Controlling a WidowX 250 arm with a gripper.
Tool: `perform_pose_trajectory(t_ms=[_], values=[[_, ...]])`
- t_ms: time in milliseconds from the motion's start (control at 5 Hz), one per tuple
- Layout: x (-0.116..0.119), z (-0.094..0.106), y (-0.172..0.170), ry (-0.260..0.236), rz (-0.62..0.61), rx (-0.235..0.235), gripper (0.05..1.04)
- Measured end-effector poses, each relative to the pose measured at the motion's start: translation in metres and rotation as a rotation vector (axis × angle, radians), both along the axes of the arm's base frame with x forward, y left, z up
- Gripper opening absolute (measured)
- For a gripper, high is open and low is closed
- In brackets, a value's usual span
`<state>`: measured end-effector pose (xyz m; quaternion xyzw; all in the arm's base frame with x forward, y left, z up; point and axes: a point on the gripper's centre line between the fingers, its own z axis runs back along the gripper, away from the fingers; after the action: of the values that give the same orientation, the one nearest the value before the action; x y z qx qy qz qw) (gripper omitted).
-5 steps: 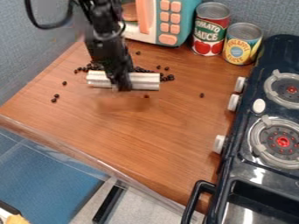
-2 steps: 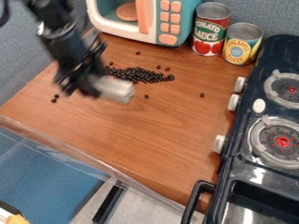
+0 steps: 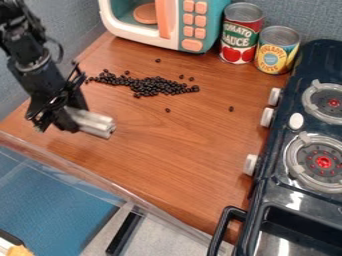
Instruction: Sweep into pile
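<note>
First, the black gripper [image 3: 65, 116], closed on a pale bar [image 3: 93, 123] at the left of the wooden table [image 3: 174, 145]. Next, up and to the right, the dark beans [image 3: 157, 86], in a ragged band, denser rightward, with scattered strays nearby. Advised: bar set low and broadside to the thin left tail, then pushed slowly and evenly rightward.

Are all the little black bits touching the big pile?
No, one bit sits alone on the brown table, well away from the pile.
</note>
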<state>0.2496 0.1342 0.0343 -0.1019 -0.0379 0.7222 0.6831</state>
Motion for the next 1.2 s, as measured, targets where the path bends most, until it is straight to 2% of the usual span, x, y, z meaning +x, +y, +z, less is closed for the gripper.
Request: perform_pose_trajectory(t_ms=[400, 600, 800, 1200], values=[[0.008, -0.025, 0.041, 0.032, 0.046, 0.039, 0.385], [0.016, -0.025, 0.052, 0.041, 0.044, 0.081, 0.385], [0.031, -0.026, 0.053, 0.037, 0.000, 0.110, 0.385], [0.064, -0.025, 0.033, 0.022, -0.068, 0.101, 0.385]])
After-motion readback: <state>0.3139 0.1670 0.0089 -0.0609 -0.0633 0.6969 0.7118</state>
